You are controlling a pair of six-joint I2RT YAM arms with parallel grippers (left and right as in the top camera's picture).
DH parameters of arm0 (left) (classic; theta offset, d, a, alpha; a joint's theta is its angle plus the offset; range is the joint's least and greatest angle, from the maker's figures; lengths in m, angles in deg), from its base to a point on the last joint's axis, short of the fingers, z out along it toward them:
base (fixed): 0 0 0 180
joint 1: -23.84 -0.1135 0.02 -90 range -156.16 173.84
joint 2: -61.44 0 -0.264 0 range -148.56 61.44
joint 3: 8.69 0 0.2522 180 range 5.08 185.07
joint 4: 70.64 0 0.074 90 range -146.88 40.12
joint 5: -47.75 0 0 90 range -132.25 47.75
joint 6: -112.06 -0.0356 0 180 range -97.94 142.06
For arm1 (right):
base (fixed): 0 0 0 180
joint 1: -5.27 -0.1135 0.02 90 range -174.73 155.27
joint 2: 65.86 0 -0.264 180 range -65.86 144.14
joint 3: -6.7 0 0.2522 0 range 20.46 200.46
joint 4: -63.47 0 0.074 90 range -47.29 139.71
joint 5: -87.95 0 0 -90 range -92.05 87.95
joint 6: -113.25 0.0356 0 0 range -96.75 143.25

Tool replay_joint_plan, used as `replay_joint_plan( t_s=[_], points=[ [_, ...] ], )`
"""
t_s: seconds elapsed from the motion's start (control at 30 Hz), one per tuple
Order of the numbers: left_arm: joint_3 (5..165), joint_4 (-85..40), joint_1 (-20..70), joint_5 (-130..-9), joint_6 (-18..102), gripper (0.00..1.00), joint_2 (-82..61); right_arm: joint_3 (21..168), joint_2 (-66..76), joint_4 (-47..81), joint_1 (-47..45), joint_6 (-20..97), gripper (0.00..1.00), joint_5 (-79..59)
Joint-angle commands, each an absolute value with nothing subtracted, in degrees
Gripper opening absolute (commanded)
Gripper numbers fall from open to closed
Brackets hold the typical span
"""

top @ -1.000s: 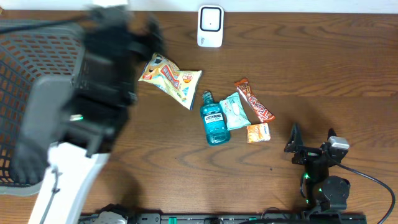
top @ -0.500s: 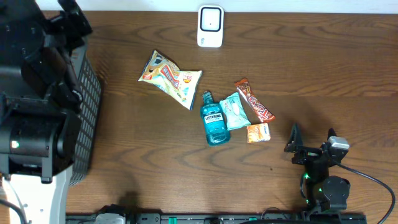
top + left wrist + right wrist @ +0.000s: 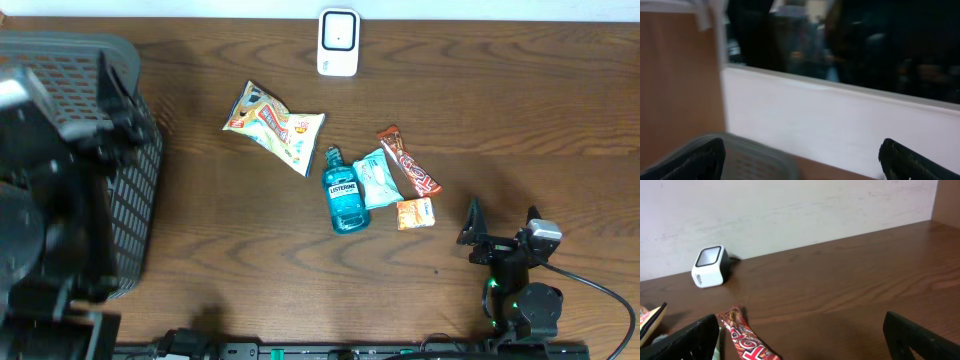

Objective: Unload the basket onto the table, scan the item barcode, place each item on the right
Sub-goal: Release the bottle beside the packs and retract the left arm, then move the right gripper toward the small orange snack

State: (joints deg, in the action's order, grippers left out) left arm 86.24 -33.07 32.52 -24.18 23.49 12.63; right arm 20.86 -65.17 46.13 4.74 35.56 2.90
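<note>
Right end effector (image 3: 807, 342) is released and empty, well apart from the scanner (image 3: 338, 42); my left end effector (image 3: 802, 167) is likewise released. Mouthwash bottle (image 3: 344, 192) lies on the counter (image 3: 520, 120) in front of the scanner.

LISTERINE — on the blue bottle (image 3: 345, 200) label.

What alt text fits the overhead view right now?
Five items cluster on the wooden table: snack bag, blue mouthwash bottle, teal packet, candy bar, orange packet. A white scanner sits at the far edge, a grey mesh basket at left, the open right gripper lower right.
</note>
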Motion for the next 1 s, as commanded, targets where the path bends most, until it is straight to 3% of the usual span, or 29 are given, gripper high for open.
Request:
replay_joint_plan(
  t_s=[0.0,0.2,0.33,0.6,0.83,0.97],
  points=[
    [81.56,-35.36,32.59,-34.34,23.04,0.98,17.78,20.78,-65.48,46.00,4.95,34.78,0.99,3.40],
    [79.75,-35.98,32.59,-35.09,30.47,0.98,23.82,20.78,-65.48,46.02,4.95,34.78,0.99,3.40],
    [79.73,-34.49,32.59,-43.13,30.55,0.98,26.99,20.78,-65.48,46.77,4.95,38.82,0.99,0.97],
    [79.66,-34.49,32.59,-48.05,33.88,0.98,30.50,20.78,-65.37,48.32,4.84,58.91,0.99,-36.47],
    [79.66,-32.30,32.46,-49.71,41.53,0.98,33.11,20.78,-65.37,47.36,4.84,60.68,0.99,-60.71],
    [79.66,-32.33,32.37,-51.11,45.02,0.98,33.80,20.78,-65.37,47.16,4.84,61.18,0.99,-65.91]
  ],
)
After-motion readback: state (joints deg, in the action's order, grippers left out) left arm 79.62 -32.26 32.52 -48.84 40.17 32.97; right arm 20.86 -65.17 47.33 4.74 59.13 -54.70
